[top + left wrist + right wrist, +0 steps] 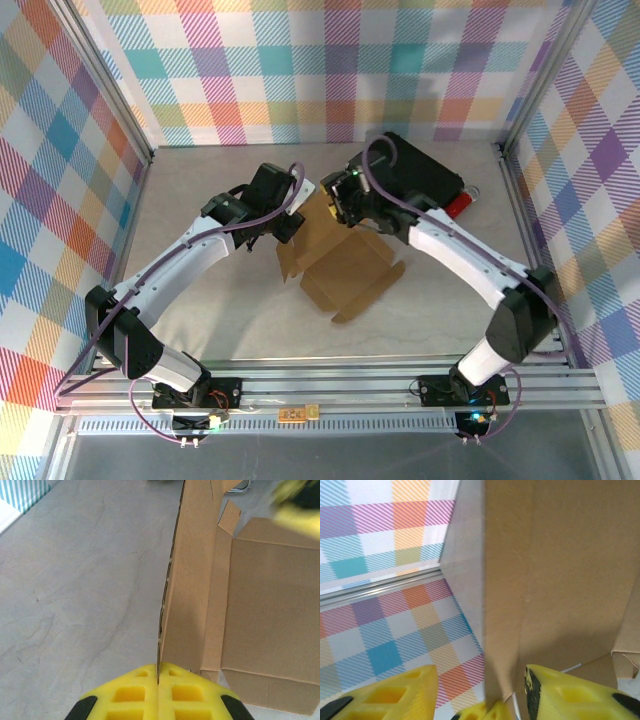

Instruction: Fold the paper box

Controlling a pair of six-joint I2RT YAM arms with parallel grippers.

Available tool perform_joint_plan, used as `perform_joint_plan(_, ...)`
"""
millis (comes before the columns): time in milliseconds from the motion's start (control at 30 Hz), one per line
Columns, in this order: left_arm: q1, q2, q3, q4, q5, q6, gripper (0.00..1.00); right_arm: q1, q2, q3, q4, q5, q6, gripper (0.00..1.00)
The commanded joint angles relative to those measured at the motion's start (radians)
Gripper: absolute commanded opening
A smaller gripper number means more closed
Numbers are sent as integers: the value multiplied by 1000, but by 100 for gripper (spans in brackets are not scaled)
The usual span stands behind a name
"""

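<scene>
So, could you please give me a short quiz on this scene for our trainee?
1. True or false: the left hand is shut on an upright part of the box.
2. What lies beyond the box in the top view? A: black case. B: bowl. C: bottle.
3. Fill in: the right hand has its jaws ___, not yet around the cardboard.
Key: 1 true; 2 A; 3 open.
</scene>
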Motion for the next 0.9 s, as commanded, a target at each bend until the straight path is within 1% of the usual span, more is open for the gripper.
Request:
perform_joint_plan(0, -6, -32, 2, -7, -5, 8, 0, 6, 44, 20, 158, 27, 35, 52)
perform_joint_plan(100, -6, -34, -2, -7, -5, 8, 0, 7, 83, 19, 153, 5, 54, 51)
perform_joint_plan(233, -6, -39, -5, -6, -6, 9, 0, 6, 104, 16, 175, 22, 51, 49)
perform_joint_plan(633, -5, -44, -8, -1, -9, 10, 0, -17, 143, 31, 112, -23, 64, 37)
perform_joint_plan(700, -6, -47, -10, 2, -10, 10, 0, -23, 144, 41, 100, -26, 64, 32)
perform_joint_plan(800, -6, -52, -2, 10, -12, 2, 0, -28, 143, 67, 57, -29, 64, 20)
perform_joint_plan(867, -6, -59, 14, 20, -8, -27, 0, -30, 142, 81, 32, -30, 71, 6)
